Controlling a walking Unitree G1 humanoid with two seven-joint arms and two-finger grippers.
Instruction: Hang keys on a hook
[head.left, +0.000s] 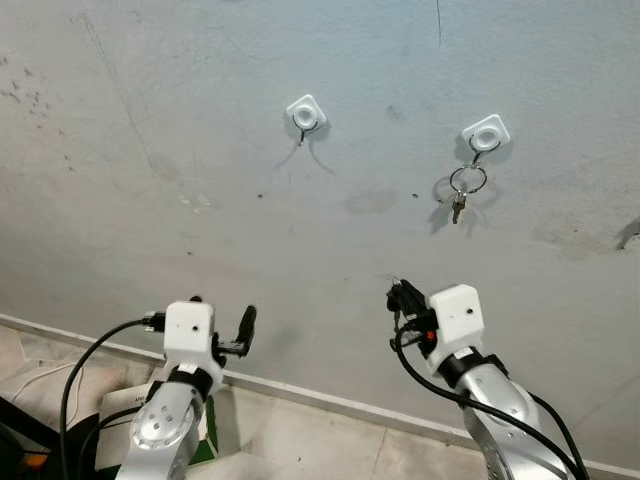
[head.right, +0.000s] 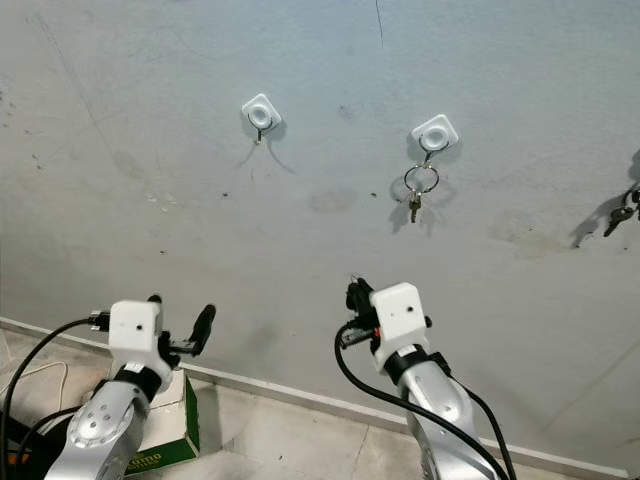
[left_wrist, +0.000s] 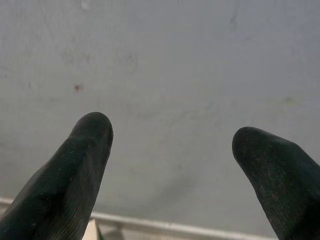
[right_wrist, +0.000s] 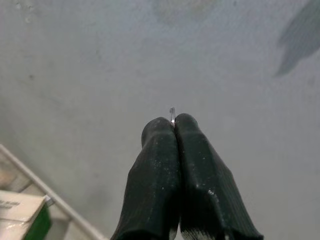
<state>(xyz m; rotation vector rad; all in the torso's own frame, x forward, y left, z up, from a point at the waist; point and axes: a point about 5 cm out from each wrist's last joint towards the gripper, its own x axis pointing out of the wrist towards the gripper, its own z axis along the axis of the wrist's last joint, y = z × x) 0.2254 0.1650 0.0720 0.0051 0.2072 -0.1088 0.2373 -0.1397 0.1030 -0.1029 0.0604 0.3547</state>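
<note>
A grey wall (head.left: 200, 120) is faced, with a baseboard (head.left: 320, 400) along the floor. A green and white box (head.right: 165, 435) is seen near the left arm; its contents cannot be made out. The left gripper (head.left: 222, 325) is spread open. The right gripper (right_wrist: 174, 121) is clenched, a sliver of metal (right_wrist: 172, 115) pinched at its tips. Keys (head.left: 465, 190) are hung on the right hook (head.left: 486, 134); the left hook (head.left: 305, 115) is bare.

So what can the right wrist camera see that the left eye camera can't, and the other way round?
Right wrist view alone: up close, the right gripper is pinched shut on a tiny shiny bit, too small to name. Left eye view alone: a bare hook, a second hook holding a key ring, and the open left gripper. Both: the grey wall and the right gripper.
</note>
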